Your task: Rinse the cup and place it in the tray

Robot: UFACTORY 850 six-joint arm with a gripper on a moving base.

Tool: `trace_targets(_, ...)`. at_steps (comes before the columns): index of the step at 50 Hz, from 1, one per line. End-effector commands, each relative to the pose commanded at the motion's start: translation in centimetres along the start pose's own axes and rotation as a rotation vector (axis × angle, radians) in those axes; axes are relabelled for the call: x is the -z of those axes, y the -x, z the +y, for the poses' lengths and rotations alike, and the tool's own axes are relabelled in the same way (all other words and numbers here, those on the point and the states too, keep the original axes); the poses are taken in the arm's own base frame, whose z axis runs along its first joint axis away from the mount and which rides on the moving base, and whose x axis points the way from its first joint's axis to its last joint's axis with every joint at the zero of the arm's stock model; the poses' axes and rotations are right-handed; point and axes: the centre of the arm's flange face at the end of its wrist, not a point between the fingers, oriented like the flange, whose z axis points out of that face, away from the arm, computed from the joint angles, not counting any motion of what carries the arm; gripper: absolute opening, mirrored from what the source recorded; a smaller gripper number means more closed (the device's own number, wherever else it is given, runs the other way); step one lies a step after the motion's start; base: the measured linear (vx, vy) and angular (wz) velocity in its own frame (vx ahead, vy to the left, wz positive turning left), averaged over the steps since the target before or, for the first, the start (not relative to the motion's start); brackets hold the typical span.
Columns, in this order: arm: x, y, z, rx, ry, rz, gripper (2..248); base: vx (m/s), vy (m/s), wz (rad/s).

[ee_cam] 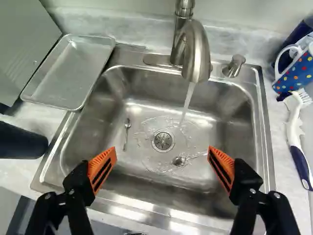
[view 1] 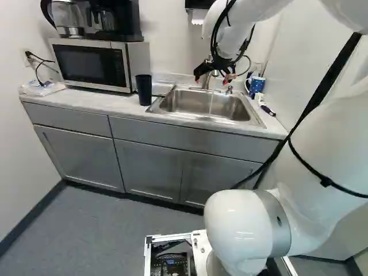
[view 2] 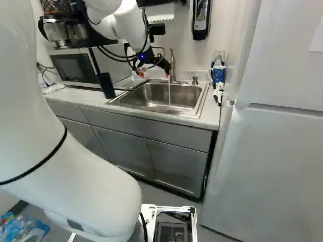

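Wide open and empty, the orange-padded black gripper [ee_cam: 162,151] hangs over the stainless-steel sink [ee_cam: 265,132]. Ahead of it, water [ee_cam: 187,102] runs from the curved metal faucet [ee_cam: 197,55], which a cup raised too far could knock. Outside one finger stands the tall black cup [ee_cam: 19,141], presumably the one to rinse; an off-centre grasp could tip it. Left of the sink lies the shallow metal tray [ee_cam: 63,73]; its raised edge might topple a badly placed cup.

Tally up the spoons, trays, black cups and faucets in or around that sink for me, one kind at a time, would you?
Spoons: 2
Tray: 1
Black cup: 1
Faucet: 1
Total: 5
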Motion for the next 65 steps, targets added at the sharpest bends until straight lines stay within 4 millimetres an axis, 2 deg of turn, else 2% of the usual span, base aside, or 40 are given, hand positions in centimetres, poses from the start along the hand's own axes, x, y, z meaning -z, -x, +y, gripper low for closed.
trace_targets(29,0.0,0.2,-0.3,0.005,-0.004,-0.017,247,0.000,0.000,0.000)
trace_targets(65,0.3,0.5,-5.8,0.096,-0.081,-0.017,247,0.000,0.000,0.000)
